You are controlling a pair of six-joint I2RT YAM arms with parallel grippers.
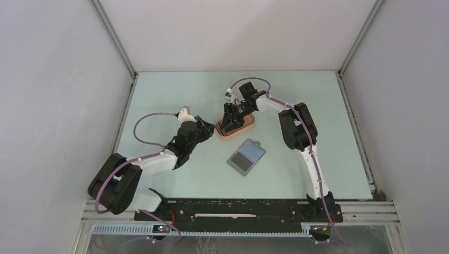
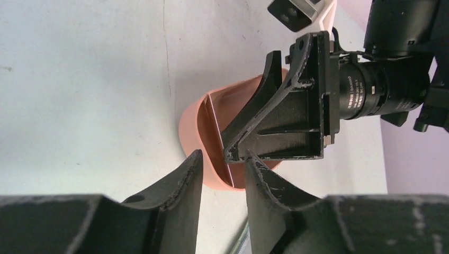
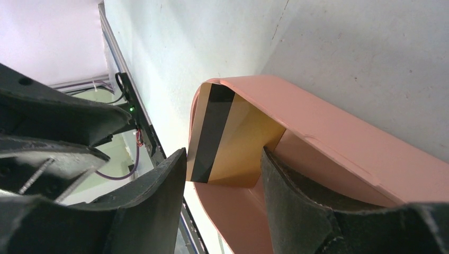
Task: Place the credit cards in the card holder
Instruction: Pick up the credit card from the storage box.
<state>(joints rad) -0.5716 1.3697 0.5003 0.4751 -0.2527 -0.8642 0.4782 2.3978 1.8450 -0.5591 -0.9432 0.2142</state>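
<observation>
**Pink tray and card.** My right tool [image 3: 222, 159] sits inside the pink tray [image 3: 339, 121], jaws part shut astride a yellowish-tan credit card [image 3: 233, 137] with a black stripe. The card is propped on edge at the tray's end. Whether the pads touch its long edges I cannot tell. The card is probably light, stiff and slick, best pinched by opposite edges.

**Left tool.** My left tool [image 2: 223, 156] hovers part open and empty at the tray's 9 o'clock.

**Card holder.** The card holder [image 1: 246, 156] lies flat on the desk [image 1: 174, 95] at the tray's 5 o'clock.
</observation>
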